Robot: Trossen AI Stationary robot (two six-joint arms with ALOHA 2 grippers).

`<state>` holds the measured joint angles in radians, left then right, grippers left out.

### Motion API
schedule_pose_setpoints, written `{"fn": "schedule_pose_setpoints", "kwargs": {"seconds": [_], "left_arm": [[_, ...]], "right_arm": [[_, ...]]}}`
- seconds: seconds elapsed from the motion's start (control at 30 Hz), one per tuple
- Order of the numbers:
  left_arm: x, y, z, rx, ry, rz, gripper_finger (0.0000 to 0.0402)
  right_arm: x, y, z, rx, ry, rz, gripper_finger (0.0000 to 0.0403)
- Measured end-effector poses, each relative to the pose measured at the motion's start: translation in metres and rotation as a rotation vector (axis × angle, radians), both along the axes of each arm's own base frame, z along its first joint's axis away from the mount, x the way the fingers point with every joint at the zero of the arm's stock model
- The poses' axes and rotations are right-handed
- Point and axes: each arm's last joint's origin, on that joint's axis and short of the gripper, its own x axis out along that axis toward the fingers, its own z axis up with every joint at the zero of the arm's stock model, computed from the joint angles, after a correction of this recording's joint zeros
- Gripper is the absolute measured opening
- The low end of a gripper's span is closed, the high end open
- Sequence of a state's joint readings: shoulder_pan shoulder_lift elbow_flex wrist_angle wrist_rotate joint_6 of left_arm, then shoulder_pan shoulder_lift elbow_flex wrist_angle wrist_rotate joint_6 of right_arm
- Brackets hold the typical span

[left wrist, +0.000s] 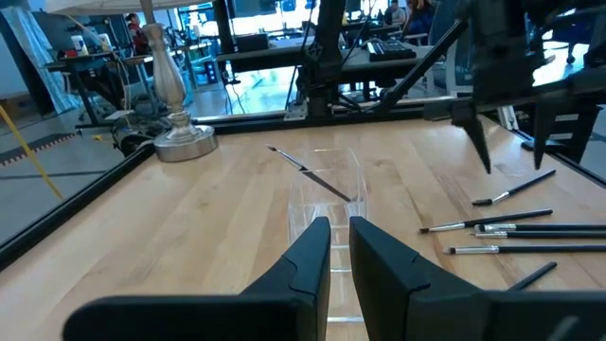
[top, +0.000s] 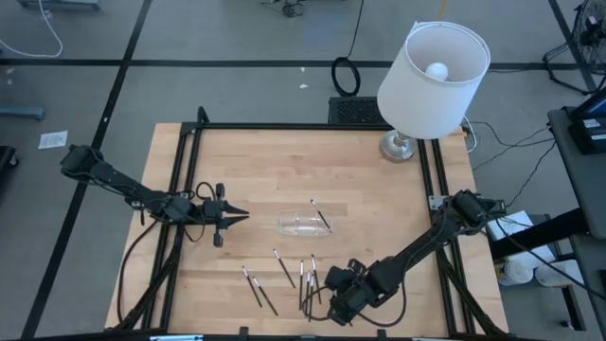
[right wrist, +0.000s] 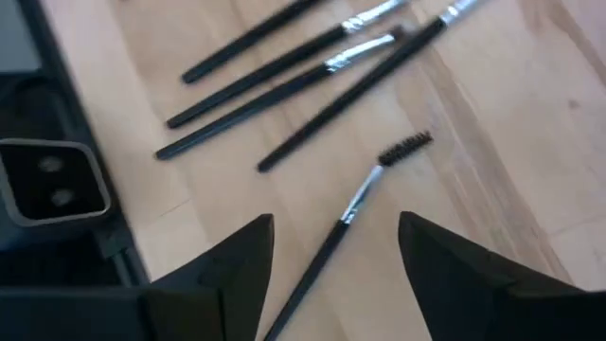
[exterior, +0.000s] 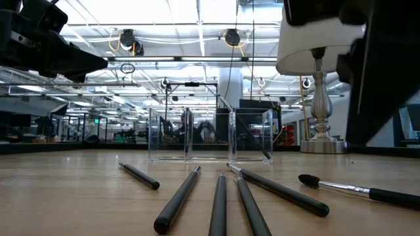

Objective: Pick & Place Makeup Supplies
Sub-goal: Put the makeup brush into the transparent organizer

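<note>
Several thin dark makeup sticks [top: 305, 277] with silvery ends lie flat on the wooden table near its front edge. Another stick [left wrist: 311, 172] leans in the small clear tray [top: 303, 224] at the table's middle, one end over the rim. My right gripper [right wrist: 336, 260] hangs open and slanted down over the front sticks. Its fingers stand on either side of a spoolie stick [right wrist: 365, 194] that lies on the table, without touching it. My left gripper [left wrist: 339, 248] waits level to the left of the tray, a narrow gap between its fingers and nothing in it.
A white-shaded lamp [top: 431, 71] on a silver base [top: 399, 147] stands at the table's far right. Black rails [top: 284, 126] frame the table. Bare wood lies between the tray and the front sticks.
</note>
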<state>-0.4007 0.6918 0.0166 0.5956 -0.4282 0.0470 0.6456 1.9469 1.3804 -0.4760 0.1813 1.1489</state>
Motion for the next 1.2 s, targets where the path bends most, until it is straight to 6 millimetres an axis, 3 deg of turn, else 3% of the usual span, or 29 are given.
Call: {"fn": "schedule_pose_setpoints", "kwargs": {"seconds": [0.43,0.7,0.93,1.2], "left_arm": [[0.0,0.0,0.001,-0.009,-0.013,0.0,0.0051],[0.0,0.0,0.002,-0.015,-0.02,0.001,0.0051],[0.0,0.0,0.003,-0.019,-0.028,0.001,0.0051],[0.0,0.0,0.003,-0.018,-0.027,0.016,0.0051]], "right_arm": [[-0.004,-0.005,-0.028,0.042,-0.023,-0.054,0.022],[-0.002,-0.005,-0.046,-0.024,0.026,-0.031,0.0214],[-0.009,-0.009,-0.052,-0.148,0.073,0.016,0.0173],[-0.013,-0.012,-0.076,-0.237,0.168,0.106,0.0117]]}}
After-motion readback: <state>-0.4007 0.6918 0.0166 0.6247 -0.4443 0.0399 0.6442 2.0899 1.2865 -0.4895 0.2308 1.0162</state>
